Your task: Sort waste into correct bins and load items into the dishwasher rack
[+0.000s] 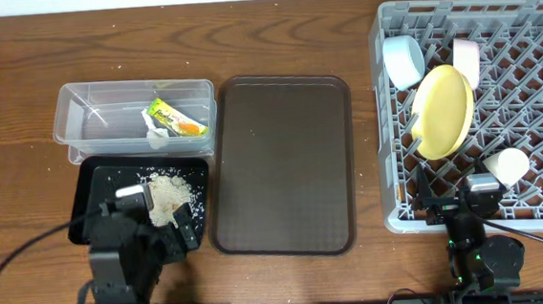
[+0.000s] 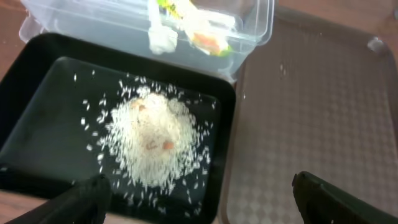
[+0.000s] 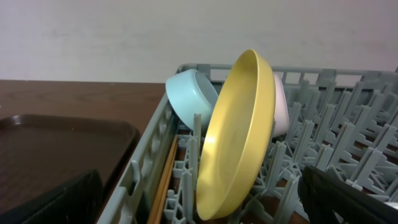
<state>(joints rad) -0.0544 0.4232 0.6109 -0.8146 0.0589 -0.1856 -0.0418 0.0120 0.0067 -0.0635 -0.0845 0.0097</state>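
The clear tub point(image 1: 83, 122) holds the green-and-orange wrapper point(image 1: 175, 117) and the white scrap point(image 1: 158, 134); both also show in the left wrist view point(image 2: 205, 37). The black tray point(image 1: 96, 179) holds a heap of rice crumbs point(image 1: 169, 193) point(image 2: 152, 137). My left gripper point(image 1: 167, 226) point(image 2: 199, 205) is open and empty over the tray's near edge. In the grey rack point(image 1: 533, 57), the yellow plate point(image 1: 443, 111) point(image 3: 236, 137) stands on edge with the light blue bowl point(image 1: 402, 59) point(image 3: 189, 96), the white bowl point(image 1: 466, 59) and the pale cup point(image 1: 505, 165). Chopsticks point(image 3: 166, 177) lie along the rack's left wall. My right gripper point(image 1: 471, 195) point(image 3: 199, 208) is open and empty at the rack's near edge.
The large dark brown tray point(image 1: 282, 166) lies between the bins and the rack; it shows in the left wrist view point(image 2: 311, 112) and the right wrist view point(image 3: 56, 143). Cables trail along the table's front edge by both arm bases.
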